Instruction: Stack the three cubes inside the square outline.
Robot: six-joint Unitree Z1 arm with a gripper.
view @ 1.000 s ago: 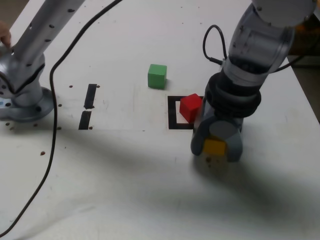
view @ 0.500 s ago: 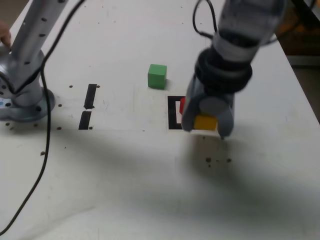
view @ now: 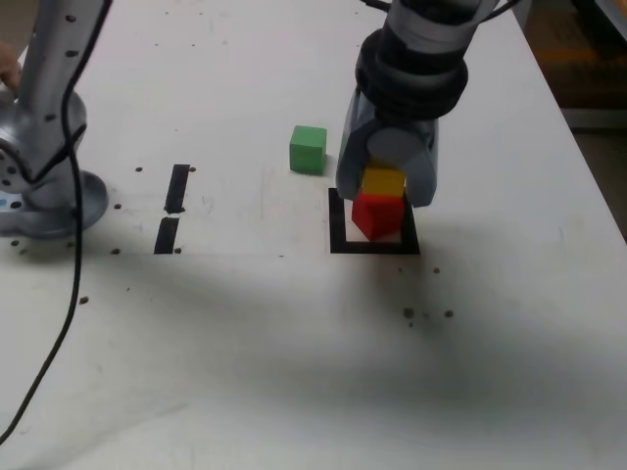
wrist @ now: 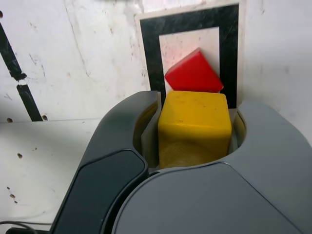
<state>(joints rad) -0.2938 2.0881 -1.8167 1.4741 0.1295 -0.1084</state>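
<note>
Wrist view: gripper (wrist: pixel 195 141), clamped on the yellow cube (wrist: pixel 195 124), hangs directly above the red cube (wrist: pixel 193 73), which sits rotated.

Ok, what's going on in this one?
A single robot arm is stacking cubes. Its gripper is shut on the yellow cube, held right over the red cube, which sits inside the square outline. Whether the two cubes touch can't be told. The green cube waits on the table, outside the outline.
</note>
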